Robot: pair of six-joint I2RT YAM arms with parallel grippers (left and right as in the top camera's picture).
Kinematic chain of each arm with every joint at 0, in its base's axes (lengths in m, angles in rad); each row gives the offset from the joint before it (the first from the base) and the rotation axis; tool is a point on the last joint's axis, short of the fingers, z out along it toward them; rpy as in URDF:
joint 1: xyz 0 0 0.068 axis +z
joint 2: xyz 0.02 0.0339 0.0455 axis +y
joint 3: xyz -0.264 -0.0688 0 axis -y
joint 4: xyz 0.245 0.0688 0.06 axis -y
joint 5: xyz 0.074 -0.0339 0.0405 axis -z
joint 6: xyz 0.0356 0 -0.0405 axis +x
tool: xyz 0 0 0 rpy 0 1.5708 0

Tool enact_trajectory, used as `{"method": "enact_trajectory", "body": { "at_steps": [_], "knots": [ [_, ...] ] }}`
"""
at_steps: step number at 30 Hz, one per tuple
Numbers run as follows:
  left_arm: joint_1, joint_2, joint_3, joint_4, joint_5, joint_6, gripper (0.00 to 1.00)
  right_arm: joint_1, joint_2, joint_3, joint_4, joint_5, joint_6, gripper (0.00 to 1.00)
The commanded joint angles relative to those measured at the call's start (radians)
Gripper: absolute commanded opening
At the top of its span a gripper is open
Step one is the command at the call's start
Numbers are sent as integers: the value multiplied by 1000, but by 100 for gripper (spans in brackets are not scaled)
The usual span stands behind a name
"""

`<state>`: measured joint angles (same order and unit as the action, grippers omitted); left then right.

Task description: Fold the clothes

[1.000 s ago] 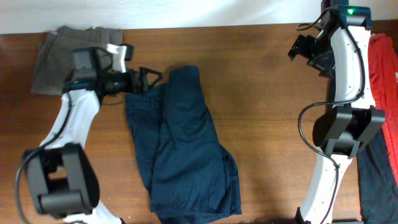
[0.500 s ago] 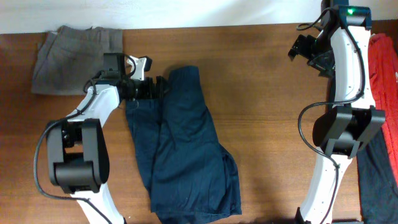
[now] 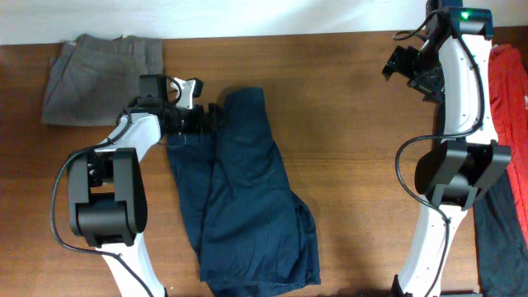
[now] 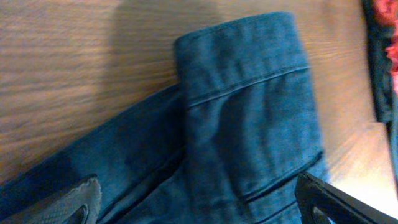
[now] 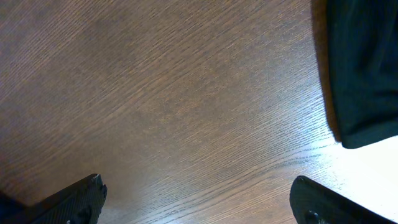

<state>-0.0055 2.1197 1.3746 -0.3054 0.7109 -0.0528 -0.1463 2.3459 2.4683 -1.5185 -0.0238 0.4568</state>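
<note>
The dark navy-blue trousers (image 3: 247, 198) lie crumpled along the middle of the table. My left gripper (image 3: 213, 117) hovers open over their upper left part, beside the folded-over hem end. In the left wrist view the navy cloth (image 4: 249, 118) fills the space between my spread fingertips (image 4: 71, 202), and nothing is pinched. My right gripper (image 3: 402, 66) hangs open at the back right, far from the trousers. Its wrist view shows only bare wood between its fingers (image 5: 78, 199). Grey-khaki trousers (image 3: 99, 66) lie folded at the back left.
A red garment (image 3: 511, 91) and a black one (image 3: 503, 239) lie along the table's right edge. A dark cloth corner (image 5: 364, 68) shows in the right wrist view. Bare wooden table (image 3: 346, 124) lies between the navy trousers and the right arm.
My left gripper has come down, with barely any sideways movement, over the navy trousers' upper part. The right arm has not moved.
</note>
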Motion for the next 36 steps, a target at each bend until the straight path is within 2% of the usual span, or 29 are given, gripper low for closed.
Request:
{"method": "enact_trajectory", "body": {
  "at_steps": [1,6,23,30,33,36],
  "knots": [
    [-6,18,18,14,84,0,98,0,-35,9,-4,2,4,99],
    [-6,18,18,11,103,0,90,0,-35,9,-4,2,4,99],
    [-64,21,18,-21,100,1,89,0,-35,9,-4,2,4,99],
    [-63,21,18,-18,93,1,42,0,-35,9,-4,2,4,99],
    [-63,21,18,-13,93,1,33,0,-35,9,-4,2,4,99],
    [-63,13,25,-23,93,1,15,0,-35,9,-4,2,4,99]
  ]
}}
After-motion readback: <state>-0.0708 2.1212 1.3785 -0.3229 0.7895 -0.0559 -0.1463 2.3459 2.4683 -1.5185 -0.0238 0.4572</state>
